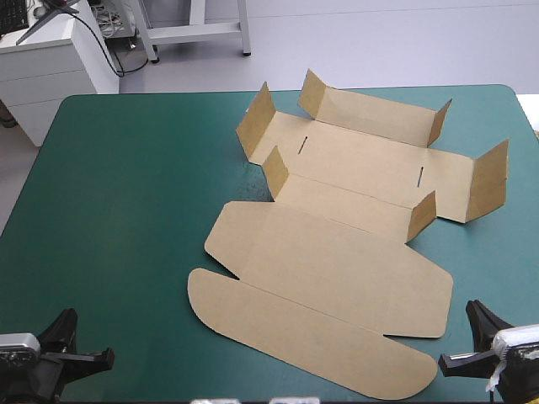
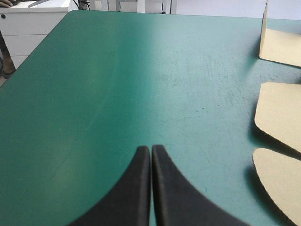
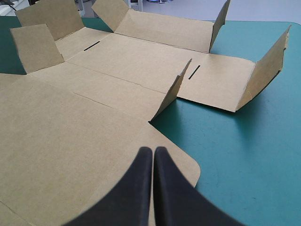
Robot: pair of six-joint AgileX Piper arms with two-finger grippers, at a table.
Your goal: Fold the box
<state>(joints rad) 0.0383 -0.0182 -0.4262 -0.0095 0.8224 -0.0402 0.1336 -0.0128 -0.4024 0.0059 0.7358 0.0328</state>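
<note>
The brown box (image 1: 337, 252) lies mostly flat across the middle and right of the teal-green table, its small side flaps and end flaps standing up at the far part, the wide lid panel and rounded tuck flap toward the near edge. My left gripper (image 1: 80, 358) sits at the near left corner, shut and empty, with the box's left edge (image 2: 277, 117) off to its side. My right gripper (image 1: 472, 349) is at the near right corner, shut, its tips (image 3: 153, 150) beside the lid panel's (image 3: 70, 150) near corner.
Bare teal-green cover (image 1: 118, 194) spreads over the left third of the table. A white cabinet (image 1: 46, 59) stands beyond the far left corner.
</note>
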